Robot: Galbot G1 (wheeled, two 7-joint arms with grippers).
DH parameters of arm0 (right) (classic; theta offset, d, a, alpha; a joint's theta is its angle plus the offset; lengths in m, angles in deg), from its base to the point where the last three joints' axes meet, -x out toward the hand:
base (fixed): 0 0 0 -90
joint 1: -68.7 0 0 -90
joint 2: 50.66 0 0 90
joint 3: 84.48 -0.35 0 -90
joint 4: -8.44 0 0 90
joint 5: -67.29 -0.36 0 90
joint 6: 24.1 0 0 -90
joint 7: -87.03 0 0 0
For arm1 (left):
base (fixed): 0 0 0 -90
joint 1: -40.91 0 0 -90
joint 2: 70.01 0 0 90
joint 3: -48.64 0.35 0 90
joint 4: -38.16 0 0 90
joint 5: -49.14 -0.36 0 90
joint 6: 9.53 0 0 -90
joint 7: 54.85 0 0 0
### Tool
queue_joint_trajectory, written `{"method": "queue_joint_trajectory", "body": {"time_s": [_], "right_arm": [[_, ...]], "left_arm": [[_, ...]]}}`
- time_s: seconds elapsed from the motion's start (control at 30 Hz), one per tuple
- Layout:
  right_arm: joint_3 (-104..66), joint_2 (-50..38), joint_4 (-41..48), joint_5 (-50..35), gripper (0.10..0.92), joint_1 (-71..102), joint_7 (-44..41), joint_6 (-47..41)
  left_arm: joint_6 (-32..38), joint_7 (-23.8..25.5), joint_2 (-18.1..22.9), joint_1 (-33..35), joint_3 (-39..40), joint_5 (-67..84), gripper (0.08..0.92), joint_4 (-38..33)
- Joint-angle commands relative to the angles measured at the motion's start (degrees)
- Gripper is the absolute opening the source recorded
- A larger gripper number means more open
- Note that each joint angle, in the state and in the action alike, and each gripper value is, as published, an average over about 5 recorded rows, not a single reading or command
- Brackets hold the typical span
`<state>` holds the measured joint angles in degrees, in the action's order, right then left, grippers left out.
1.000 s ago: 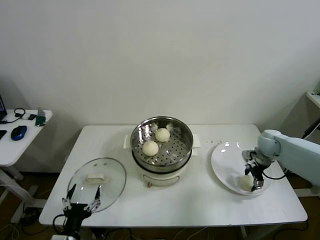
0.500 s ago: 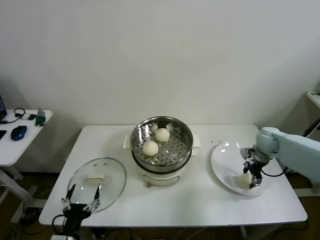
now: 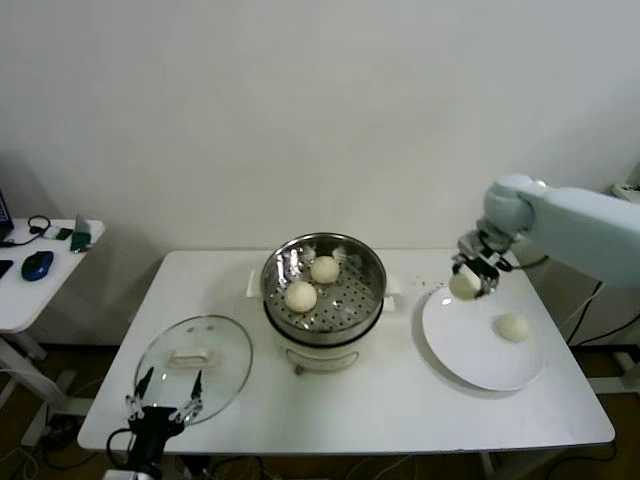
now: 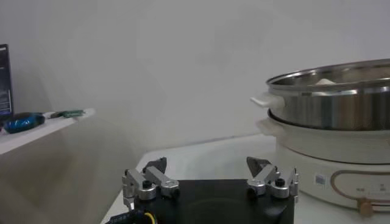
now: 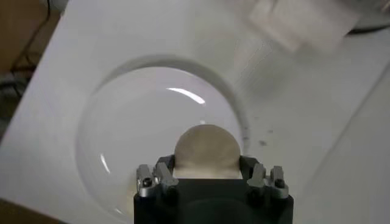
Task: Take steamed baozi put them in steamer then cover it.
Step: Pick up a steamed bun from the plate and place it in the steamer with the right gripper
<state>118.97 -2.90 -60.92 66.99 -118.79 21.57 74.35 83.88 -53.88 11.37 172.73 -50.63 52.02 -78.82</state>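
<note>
Fingers (image 5: 166, 175) of the right gripper (image 3: 468, 276) are closed on one baozi (image 3: 463, 285), and they hold it in the air above the far left edge of the white plate (image 3: 470, 345). The right wrist view shows this grasp well: the bun (image 5: 206, 151) sits between the two fingers, with the plate (image 5: 122, 134) under it. From the head view the bun is seen only partly, because the gripper covers its upper part.

One more baozi (image 3: 512, 327) lies on the plate, on its right side, apart from the gripper; the right wrist view does not show this one. Two baozi (image 3: 301, 296) (image 3: 325, 268) lie already on the perforated tray inside the steamer (image 3: 323, 300), which stands in the middle of the white counter (image 3: 400, 400). The left wrist view shows the steamer (image 4: 341, 122) only from the side, with its shiny wall and white base, so the buns inside are almost hidden behind the rim.

The glass lid (image 3: 194, 365) lies flat on the counter, left of the steamer and not on it. The left gripper (image 3: 160, 408) is parked in the air at the near edge of the counter, just beside the lid, with its fingers (image 4: 146, 182) spread wide and holding nothing.

A small side table (image 3: 30, 290) stands to the left and carries a blue mouse (image 3: 37, 265) and some cables.
</note>
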Motion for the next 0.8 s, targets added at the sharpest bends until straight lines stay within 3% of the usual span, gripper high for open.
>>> {"method": "queue_joint_trajectory", "body": {"time_s": [0.03,0.4,0.8], "right_arm": [[1.89,11.74,-5.54,6.88,0.687,-13.01,0.2,18.11],[-1.1,26.4,-3.96,6.92,0.688,-8.36,1.31,21.6],[0.84,31.45,-2.36,10.42,0.687,0.25,0.95,22.99]], "left_arm": [[-0.1,0.3,0.12,0.25,0.33,-0.05,0.823,-0.14],[-0.26,0.35,-0.66,1.0,0.28,-0.04,0.823,-0.11],[-0.41,0.32,-1.56,0.24,-0.03,0.44,0.823,0.96]]}}
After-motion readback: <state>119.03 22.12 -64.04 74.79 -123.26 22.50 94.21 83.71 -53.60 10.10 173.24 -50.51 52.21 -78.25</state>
